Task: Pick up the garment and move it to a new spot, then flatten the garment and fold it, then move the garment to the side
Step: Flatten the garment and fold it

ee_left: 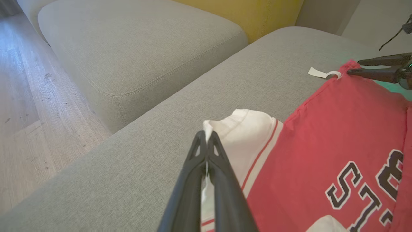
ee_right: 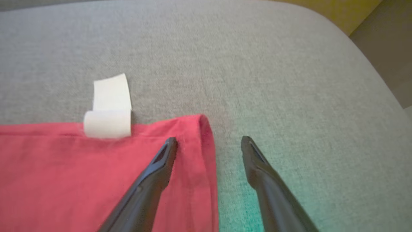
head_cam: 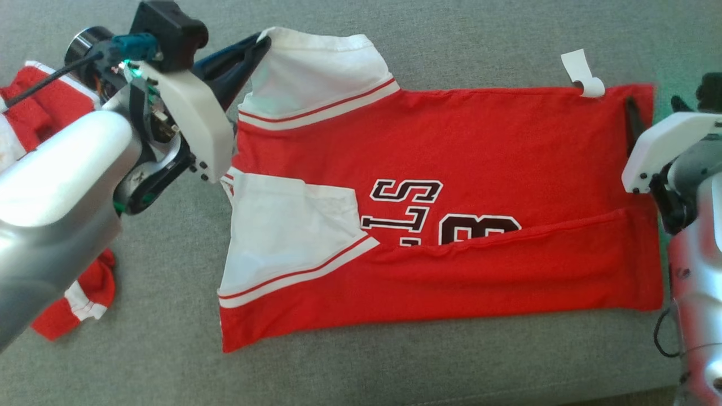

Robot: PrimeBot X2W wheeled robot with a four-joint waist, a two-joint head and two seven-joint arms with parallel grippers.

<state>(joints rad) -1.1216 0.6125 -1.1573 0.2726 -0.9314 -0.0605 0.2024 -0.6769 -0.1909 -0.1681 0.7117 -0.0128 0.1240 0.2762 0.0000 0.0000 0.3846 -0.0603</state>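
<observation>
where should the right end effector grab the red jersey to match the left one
At the hem corner beside the white tag, coming in from the right-hand edge of the jersey. That edge looks slightly rolled up off the cushion, and the open right end effector straddles it, mirroring the left end effector shut on the white sleeve.

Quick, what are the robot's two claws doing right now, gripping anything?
Left gripper: closed on the white sleeve of the red jersey.
Right gripper: open, holding nothing, one finger over the jersey's corner.
</observation>
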